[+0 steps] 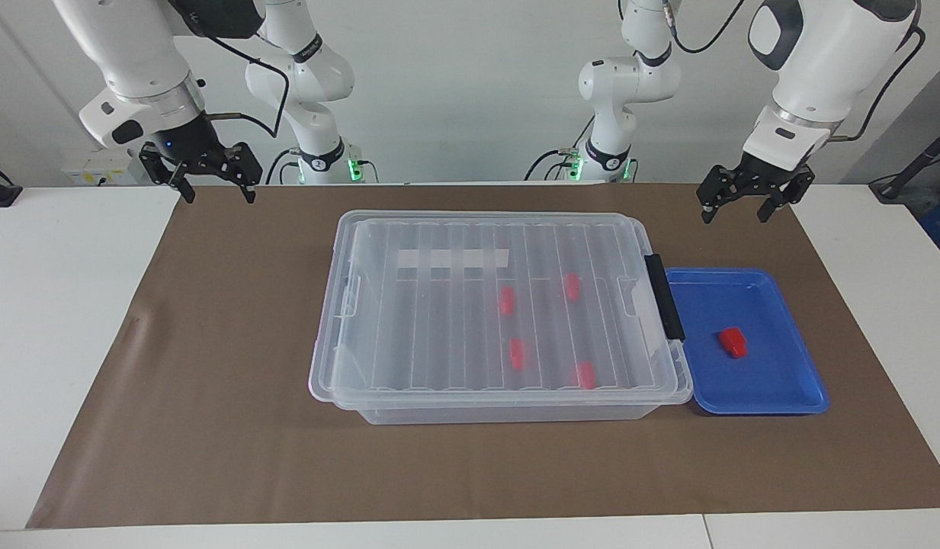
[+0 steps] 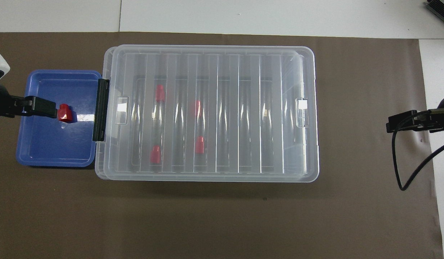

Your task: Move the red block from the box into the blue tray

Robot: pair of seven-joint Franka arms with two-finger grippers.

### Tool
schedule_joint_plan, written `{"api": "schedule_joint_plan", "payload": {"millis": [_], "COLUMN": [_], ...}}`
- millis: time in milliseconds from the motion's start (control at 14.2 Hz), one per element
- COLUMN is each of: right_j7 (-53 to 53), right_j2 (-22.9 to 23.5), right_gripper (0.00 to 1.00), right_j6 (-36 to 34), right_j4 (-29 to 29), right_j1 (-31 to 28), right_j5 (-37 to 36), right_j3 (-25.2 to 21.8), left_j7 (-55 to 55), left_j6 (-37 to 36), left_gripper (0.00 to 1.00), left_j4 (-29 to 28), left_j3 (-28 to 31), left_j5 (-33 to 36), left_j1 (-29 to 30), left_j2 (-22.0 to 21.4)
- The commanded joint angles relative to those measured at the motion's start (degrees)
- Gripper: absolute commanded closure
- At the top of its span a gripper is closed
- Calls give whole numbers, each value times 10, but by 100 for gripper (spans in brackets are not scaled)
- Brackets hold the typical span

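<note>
A: Which step is this?

B: The finish, I'd judge. The red block point(image 1: 732, 341) lies in the blue tray point(image 1: 790, 396), which sits touching the box point(image 1: 409, 229) at the left arm's end of the desk point(image 1: 81, 320). The lid is on, with four more blocks inside.

A: And the pincers?

B: The left pincer point(image 1: 733, 204) hangs spread and empty over the mat (up by the tray); the right pincer point(image 1: 216, 183) waits spread over its own end. Nothing further seems called for.
</note>
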Motion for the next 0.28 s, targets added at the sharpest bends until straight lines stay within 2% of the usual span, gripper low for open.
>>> {"api": "schedule_joint_plan", "payload": {"millis": [0, 211], "right_j7": [-6, -6], "right_j2": [-4, -4], "right_gripper": [0, 0], "right_j6": [-3, -2], "right_j4": [0, -1], "right_j1": [-4, -4], "right_j5": [10, 12], "right_j3": [2, 3], "left_j7": [-6, -6], "left_j6": [-7, -7], "left_gripper": [0, 0], "left_j4": [4, 4], "left_j3": [4, 4], "left_j5": [-3, -3], "left_j1": [-3, -3], "left_j2": [-5, -5]}}
